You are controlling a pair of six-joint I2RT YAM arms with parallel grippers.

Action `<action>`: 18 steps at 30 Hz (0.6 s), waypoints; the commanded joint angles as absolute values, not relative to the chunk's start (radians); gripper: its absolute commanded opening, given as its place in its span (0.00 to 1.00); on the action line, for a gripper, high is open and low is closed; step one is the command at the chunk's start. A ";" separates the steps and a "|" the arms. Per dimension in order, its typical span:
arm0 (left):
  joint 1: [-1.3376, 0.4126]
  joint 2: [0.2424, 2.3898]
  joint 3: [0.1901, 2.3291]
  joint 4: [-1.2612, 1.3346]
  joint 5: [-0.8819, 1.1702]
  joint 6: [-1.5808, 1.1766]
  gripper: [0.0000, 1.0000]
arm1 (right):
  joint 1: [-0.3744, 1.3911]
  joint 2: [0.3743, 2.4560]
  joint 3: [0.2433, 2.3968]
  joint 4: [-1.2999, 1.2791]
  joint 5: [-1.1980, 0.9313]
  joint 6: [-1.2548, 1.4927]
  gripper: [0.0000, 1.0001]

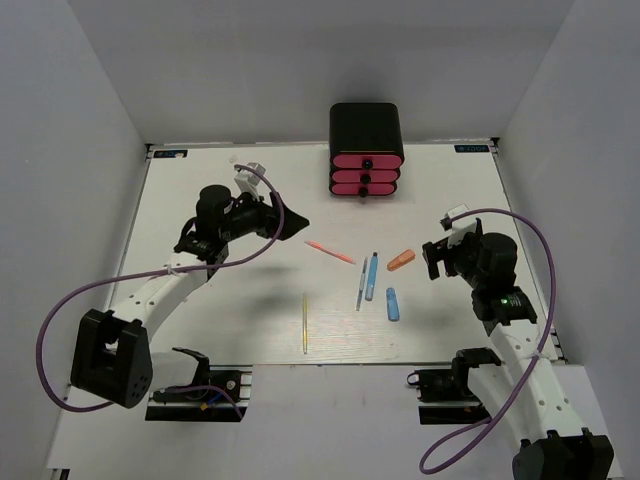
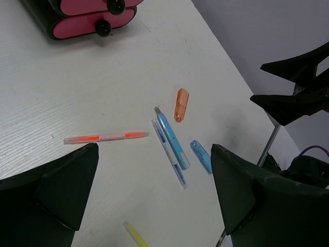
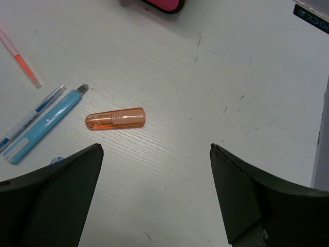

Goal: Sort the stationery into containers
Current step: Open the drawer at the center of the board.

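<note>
On the table (image 1: 250, 310) before the black cabinet (image 1: 366, 125) of pink drawers (image 1: 366, 161): yellow stick (image 1: 305, 322) lengthwise near-to-far; light blue marker (image 1: 371, 277) and grey-blue pen (image 1: 361, 288) side by side, likewise; pink-orange pen (image 1: 330, 251), orange stub (image 1: 401, 260) slanted. Left end effector (image 1: 292, 222), right end effector (image 1: 432, 258) spread apart, empty. Corner label (image 3: 311, 18) unreadable

Orange stub (image 2: 181, 104) lies apart; marker (image 2: 172, 139) lies just beside slim pen (image 2: 167, 153).
</note>
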State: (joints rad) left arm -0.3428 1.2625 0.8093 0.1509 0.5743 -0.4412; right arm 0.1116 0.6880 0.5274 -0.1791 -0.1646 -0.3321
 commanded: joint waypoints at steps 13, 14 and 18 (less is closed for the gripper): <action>-0.373 1.409 0.889 0.276 0.568 -0.518 0.58 | 0.106 0.759 0.534 -0.179 -0.149 -0.373 0.90; -0.383 1.443 0.917 0.276 0.558 -0.528 0.43 | 0.109 0.768 0.537 -0.179 -0.128 -0.371 0.90; -0.437 1.603 1.092 0.227 0.493 -0.528 0.27 | 0.106 0.791 0.537 -0.179 -0.101 -0.376 0.90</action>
State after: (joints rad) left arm -0.4015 1.5497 0.9833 0.2344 0.5343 -0.5217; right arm 0.1108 0.7910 0.5270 -0.1856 -0.1356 -0.3576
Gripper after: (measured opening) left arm 0.283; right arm 0.902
